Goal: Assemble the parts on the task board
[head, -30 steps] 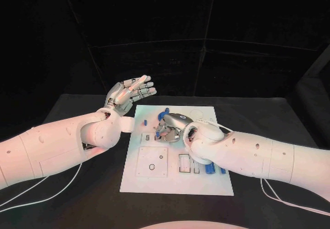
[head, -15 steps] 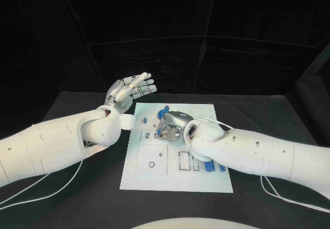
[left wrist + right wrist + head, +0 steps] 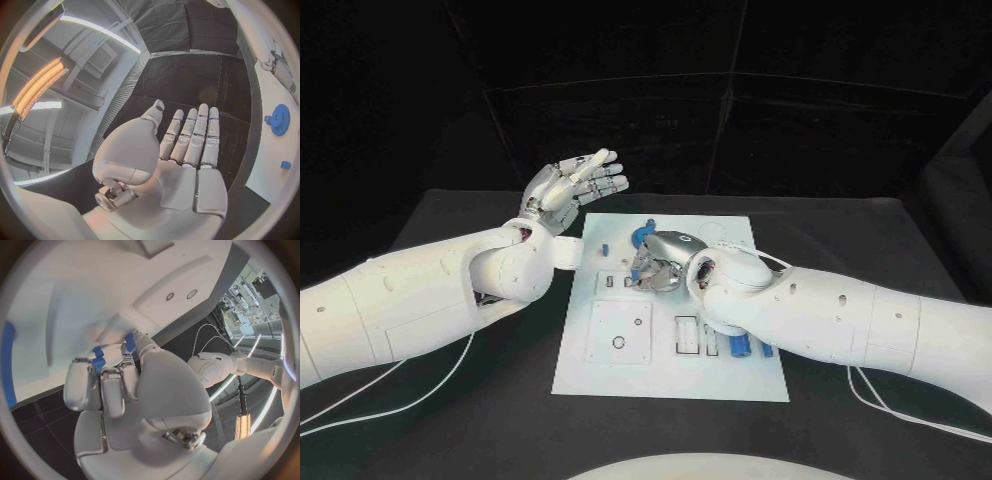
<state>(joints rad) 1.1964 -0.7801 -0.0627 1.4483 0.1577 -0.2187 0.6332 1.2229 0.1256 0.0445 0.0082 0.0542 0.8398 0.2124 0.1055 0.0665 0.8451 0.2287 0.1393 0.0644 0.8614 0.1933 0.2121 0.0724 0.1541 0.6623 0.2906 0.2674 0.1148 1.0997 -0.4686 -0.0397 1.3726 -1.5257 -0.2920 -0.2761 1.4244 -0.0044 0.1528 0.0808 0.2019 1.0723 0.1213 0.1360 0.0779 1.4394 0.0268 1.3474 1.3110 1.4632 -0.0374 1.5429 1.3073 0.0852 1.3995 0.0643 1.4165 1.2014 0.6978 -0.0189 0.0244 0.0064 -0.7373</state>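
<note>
Head view: white board (image 3: pixel 668 375) at centre of black table (image 3: pixel 862 240). Left hand (image 3: pixel 568 186) raised beyond board's far left corner, fingers spread, holding nothing. Right hand (image 3: pixel 661 264) curled down on board's upper middle, beside blue gear (image 3: pixel 643 238).

Left wrist view: flat empty palm (image 3: pixel 178 165); gear (image 3: pixel 279 120) on board.

Right wrist view: fingers (image 3: pixel 103 385) pressing blue piece (image 3: pixel 98 357) at board (image 3: pixel 75 300); grip uncertain.

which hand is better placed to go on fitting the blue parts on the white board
The right hand: it is down over the white task board among small blue parts. The left hand is raised, open, beyond the board's corner.
</note>
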